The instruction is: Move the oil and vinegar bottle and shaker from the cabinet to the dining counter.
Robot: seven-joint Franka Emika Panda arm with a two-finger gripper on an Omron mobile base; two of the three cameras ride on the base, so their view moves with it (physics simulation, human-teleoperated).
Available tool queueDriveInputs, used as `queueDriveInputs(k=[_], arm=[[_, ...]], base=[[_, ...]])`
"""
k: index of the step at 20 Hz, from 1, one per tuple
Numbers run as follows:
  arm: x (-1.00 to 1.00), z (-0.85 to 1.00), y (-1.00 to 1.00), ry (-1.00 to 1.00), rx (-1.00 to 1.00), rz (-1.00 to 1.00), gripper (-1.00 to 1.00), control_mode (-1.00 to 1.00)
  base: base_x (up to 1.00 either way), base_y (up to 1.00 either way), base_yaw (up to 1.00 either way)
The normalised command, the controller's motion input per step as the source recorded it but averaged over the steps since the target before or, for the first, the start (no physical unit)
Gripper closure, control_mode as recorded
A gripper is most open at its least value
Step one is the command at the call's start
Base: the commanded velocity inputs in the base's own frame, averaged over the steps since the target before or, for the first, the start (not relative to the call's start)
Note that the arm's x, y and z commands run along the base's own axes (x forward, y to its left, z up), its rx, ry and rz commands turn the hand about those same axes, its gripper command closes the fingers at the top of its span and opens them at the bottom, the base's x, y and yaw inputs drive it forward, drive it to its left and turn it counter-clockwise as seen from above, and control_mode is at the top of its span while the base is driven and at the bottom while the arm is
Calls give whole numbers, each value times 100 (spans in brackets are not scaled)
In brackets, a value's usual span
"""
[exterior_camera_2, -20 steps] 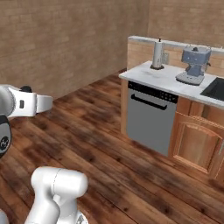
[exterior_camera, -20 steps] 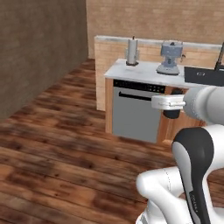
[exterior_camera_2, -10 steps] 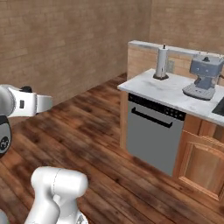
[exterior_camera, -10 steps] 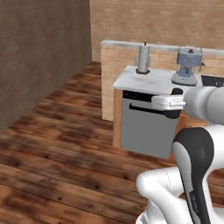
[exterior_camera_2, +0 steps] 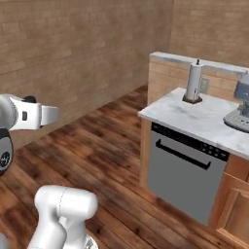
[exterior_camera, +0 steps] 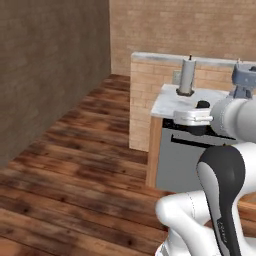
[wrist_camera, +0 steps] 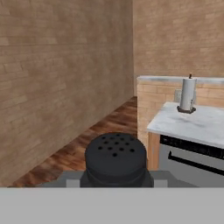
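The shaker (wrist_camera: 116, 158) is a small black piece with a rounded cap full of holes. It sits close in front of the hand camera, low in the middle of the hand view. My gripper (wrist_camera: 116, 180) is shut on the shaker, with grey finger parts showing on both sides of it. The hand (exterior_camera: 192, 118) hangs level in front of the marble worktop in the left base view. In the right base view it (exterior_camera_2: 48, 115) reaches in from the left edge. The oil and vinegar bottle, the cabinet and the dining counter are out of view.
A short marble worktop (exterior_camera_2: 204, 119) with a steel dishwasher (exterior_camera_2: 182, 170) under it stands ahead to the right, backed by a low brick wall (exterior_camera: 150, 80). A paper towel roll (exterior_camera_2: 194, 83) and a coffee machine (exterior_camera_2: 240, 104) stand on it. Brick walls rise to the left and beyond the wood floor (exterior_camera: 80, 165).
The whole picture has shifted as the base drives: the worktop and dishwasher now look nearer and further right. The arm keeps its pose with the shaker in its grip.
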Motion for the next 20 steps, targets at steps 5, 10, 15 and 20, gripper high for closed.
queueDriveInputs(k=[5, 10, 15, 20], arm=[[0, 0, 0, 0, 0, 0, 100, 100], [0, 0, 0, 0, 0, 0, 100, 100], [0, 0, 0, 0, 0, 0, 100, 100], [0, 0, 0, 0, 0, 0, 100, 100]], base=[[93, 42, -5], [94, 38, -7], [94, 35, -8], [94, 34, -7]])
